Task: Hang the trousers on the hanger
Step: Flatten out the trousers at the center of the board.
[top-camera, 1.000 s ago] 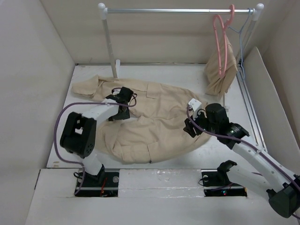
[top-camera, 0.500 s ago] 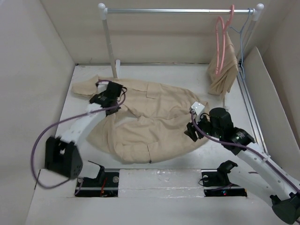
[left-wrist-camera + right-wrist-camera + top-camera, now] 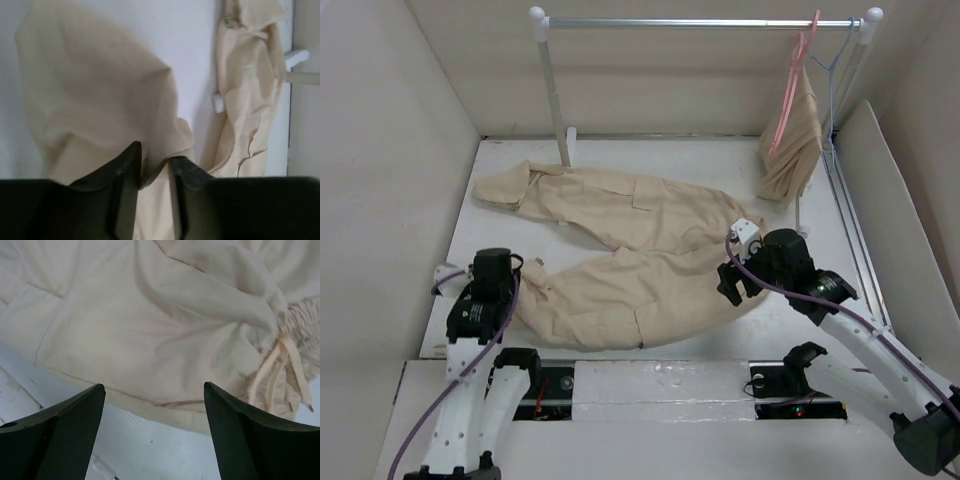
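trousers (image 3: 620,240) pinched in left end effector (image 3: 156,155), under spread right end effector (image 3: 154,386)

I'm seeing white links on left arm (image 3: 460,410) and right arm (image 3: 872,348), black joints (image 3: 488,292), purple cables (image 3: 860,320), dark wedge fingers (image 3: 60,435).

**Count of Items on Table and Rail**

One pair of trousers (image 3: 640,250). Two hangers: one pink hanger (image 3: 791,90) and one thin grey-blue wire hanger (image 3: 833,85). One bunched beige cloth (image 3: 796,145). One clothes rail (image 3: 700,22). One table (image 3: 720,160). Two robot arms: left arm (image 3: 480,302), right arm (image 3: 852,326).
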You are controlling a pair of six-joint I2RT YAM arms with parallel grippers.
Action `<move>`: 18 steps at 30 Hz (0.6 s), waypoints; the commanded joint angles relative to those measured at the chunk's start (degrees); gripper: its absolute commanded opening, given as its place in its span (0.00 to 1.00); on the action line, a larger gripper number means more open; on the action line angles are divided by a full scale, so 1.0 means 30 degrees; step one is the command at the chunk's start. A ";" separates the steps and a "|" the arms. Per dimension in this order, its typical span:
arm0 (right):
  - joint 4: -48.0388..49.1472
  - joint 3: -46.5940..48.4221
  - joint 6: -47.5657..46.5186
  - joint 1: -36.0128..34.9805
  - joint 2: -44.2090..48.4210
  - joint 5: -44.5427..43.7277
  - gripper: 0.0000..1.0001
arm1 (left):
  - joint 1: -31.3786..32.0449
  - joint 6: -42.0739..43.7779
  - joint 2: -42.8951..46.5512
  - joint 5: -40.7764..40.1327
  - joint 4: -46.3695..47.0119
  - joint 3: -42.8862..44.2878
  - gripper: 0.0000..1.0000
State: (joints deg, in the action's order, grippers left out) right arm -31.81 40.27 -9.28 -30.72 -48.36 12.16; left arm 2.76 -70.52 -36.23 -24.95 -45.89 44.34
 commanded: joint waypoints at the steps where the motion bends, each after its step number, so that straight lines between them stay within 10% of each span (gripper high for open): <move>1: -0.0616 -0.0152 0.1974 0.1067 0.1585 -0.1301 0.85 | -0.0072 -0.6808 0.3076 -0.0702 -0.1081 -0.1945 0.27; 3: -0.0791 -0.0240 0.2300 0.1799 0.1822 -0.1184 0.86 | -0.0072 -0.7545 0.4014 -0.2896 -0.0644 -0.1483 0.53; 7: -0.1378 -0.0734 0.3702 0.4634 0.1706 -0.1476 0.88 | -0.0072 -0.6240 0.3029 -0.5596 0.2476 0.1560 0.71; 11: -0.1029 -0.1613 0.4935 0.6860 0.1151 -0.1741 0.89 | -0.0072 0.4464 -0.2990 -0.2452 0.5128 0.6308 0.93; 18: 0.0142 -0.2902 0.6459 1.1666 -0.0020 -0.0280 0.89 | 0.0924 0.8265 -0.3952 -0.0916 0.7643 0.4568 0.90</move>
State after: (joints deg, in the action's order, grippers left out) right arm -34.39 32.82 6.26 0.36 -47.57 8.95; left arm 5.17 -55.18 -50.57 -30.06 -26.83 62.83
